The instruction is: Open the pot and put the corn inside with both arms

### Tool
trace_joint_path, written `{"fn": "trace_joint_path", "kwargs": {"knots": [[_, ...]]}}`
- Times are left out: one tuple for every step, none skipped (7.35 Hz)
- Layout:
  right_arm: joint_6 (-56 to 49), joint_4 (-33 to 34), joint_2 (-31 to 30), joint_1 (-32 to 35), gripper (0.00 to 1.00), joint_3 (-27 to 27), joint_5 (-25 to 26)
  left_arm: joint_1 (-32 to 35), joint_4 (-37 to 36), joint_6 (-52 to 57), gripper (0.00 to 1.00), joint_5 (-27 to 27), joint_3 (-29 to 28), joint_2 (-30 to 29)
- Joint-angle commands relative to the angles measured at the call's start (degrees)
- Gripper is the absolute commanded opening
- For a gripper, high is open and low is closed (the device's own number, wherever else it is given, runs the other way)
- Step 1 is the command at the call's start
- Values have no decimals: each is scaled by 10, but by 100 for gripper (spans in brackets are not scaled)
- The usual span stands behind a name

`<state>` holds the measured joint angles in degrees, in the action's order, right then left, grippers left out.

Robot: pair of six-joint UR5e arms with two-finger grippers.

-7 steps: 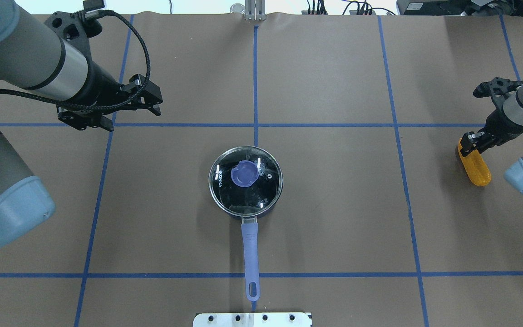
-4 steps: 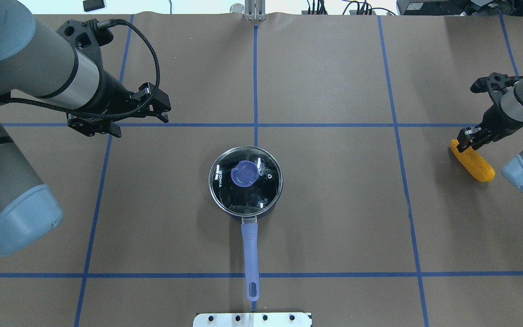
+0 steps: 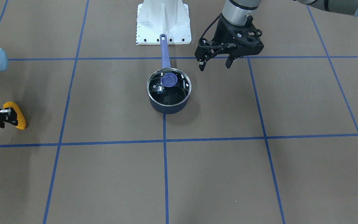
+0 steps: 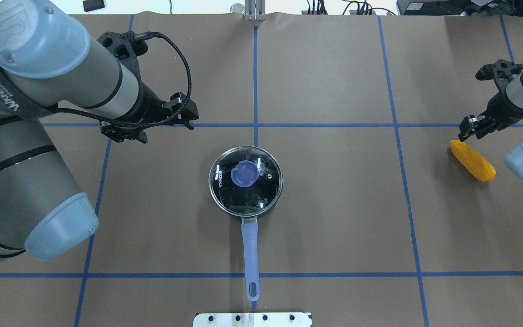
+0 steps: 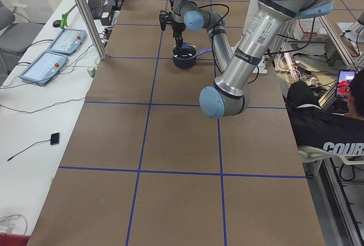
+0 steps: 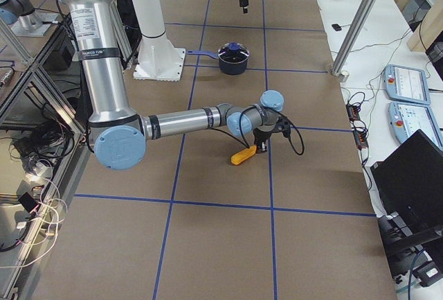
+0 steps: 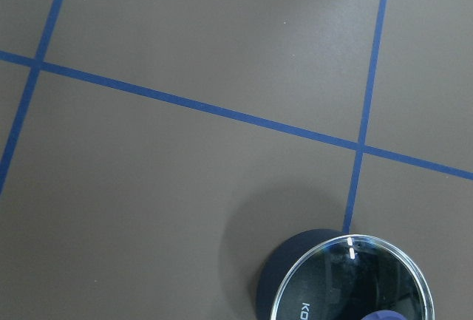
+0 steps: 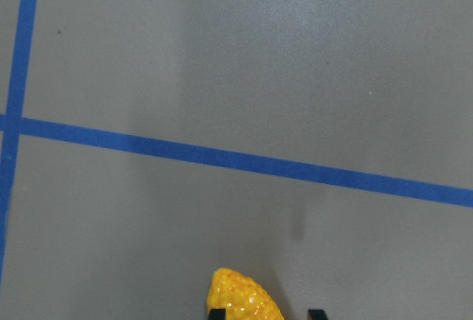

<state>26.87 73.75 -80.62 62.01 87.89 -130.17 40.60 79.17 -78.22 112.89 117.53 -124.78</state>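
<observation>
A dark blue pot (image 4: 246, 181) with a glass lid, a purple knob (image 4: 244, 174) and a long purple handle stands mid-table, lid on. It also shows in the front view (image 3: 168, 90) and at the bottom of the left wrist view (image 7: 355, 279). My left gripper (image 4: 167, 132) is open and empty, above the table to the pot's far left (image 3: 214, 65). The yellow-orange corn (image 4: 472, 160) lies on the table at the far right (image 3: 16, 115). My right gripper (image 4: 466, 131) is open above the corn's far tip (image 8: 240, 294).
The brown table cover has a grid of blue tape lines. The white base pedestal (image 3: 163, 21) is just behind the pot's handle. A person (image 5: 335, 121) sits beside the table's robot side. Control pendants (image 6: 408, 99) lie on a side bench.
My left arm has swung right, bringing its open gripper closer to the pot. My right gripper has pulled back towards the corn's far tip, and the corn has turned on the table.
</observation>
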Motion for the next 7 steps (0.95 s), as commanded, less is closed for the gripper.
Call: {"fn": "trace_joint_path", "kwargs": {"knots": [[-4, -7, -3, 0, 99, 8, 2, -3, 0, -2, 99, -3, -2, -2], [-14, -11, -12, -2, 99, 14, 2, -3, 0, -3, 99, -3, -2, -3], [-36, -47, -36, -21, 99, 15, 9, -3, 1, -3, 99, -3, -1, -6], [-36, -73, -46, -37, 99, 12, 12, -3, 0, -3, 99, -3, -1, -6], [-43, -97, -51, -64, 99, 11, 43, -3, 0, -3, 99, -3, -2, -6], [-50, -107, -57, -74, 92, 11, 52, -3, 1, -2, 99, -3, -2, -5], [-52, -107, -59, -74, 70, 12, 53, -3, 0, -2, 99, -2, -1, -5]]}}
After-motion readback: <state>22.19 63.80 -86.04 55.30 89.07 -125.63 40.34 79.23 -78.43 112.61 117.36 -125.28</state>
